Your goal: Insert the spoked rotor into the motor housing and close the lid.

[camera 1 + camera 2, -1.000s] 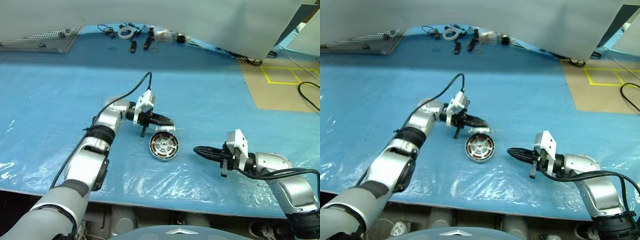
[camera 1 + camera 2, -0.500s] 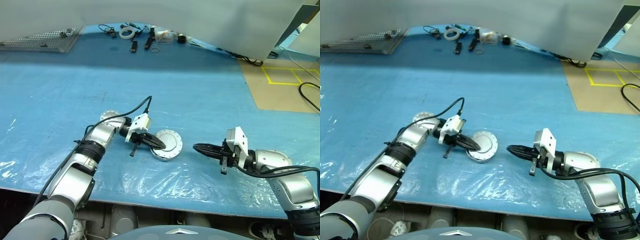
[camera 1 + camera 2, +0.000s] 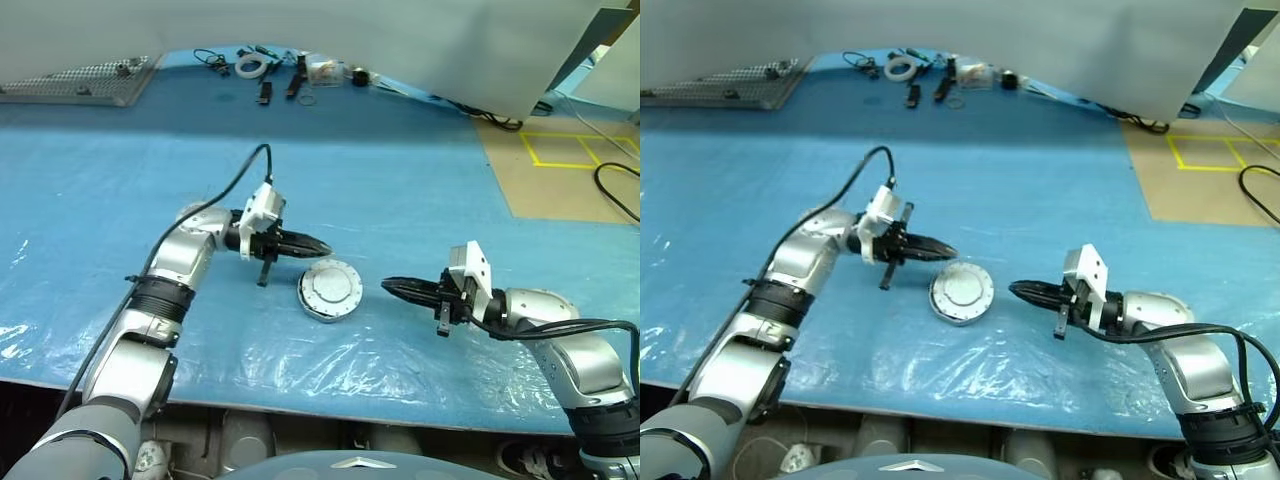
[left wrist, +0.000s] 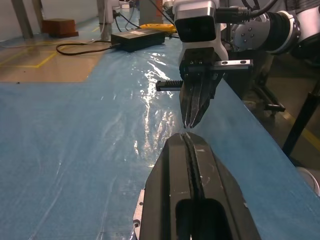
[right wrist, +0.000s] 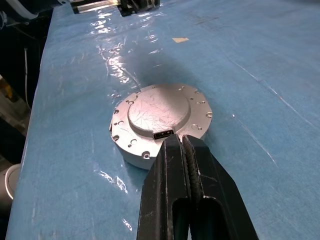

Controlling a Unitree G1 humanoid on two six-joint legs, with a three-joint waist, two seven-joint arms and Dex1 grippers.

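My left gripper [image 3: 322, 246] has its fingers pressed together on nothing, hanging just above the far-left edge of the lid [image 3: 330, 290]. My right gripper [image 3: 388, 287] is likewise pinched empty, level, its tips just to the right of the lid and apart from it. The lid sits plain face up, closing the housing [image 5: 131, 153], on the blue sheet [image 3: 420, 200].

Lid [image 3: 331, 289] now plain face up on the motor housing [image 5: 131, 156], spoked rotor covered, left gripper [image 3: 322, 246] lifted clear of the lid, closed and empty
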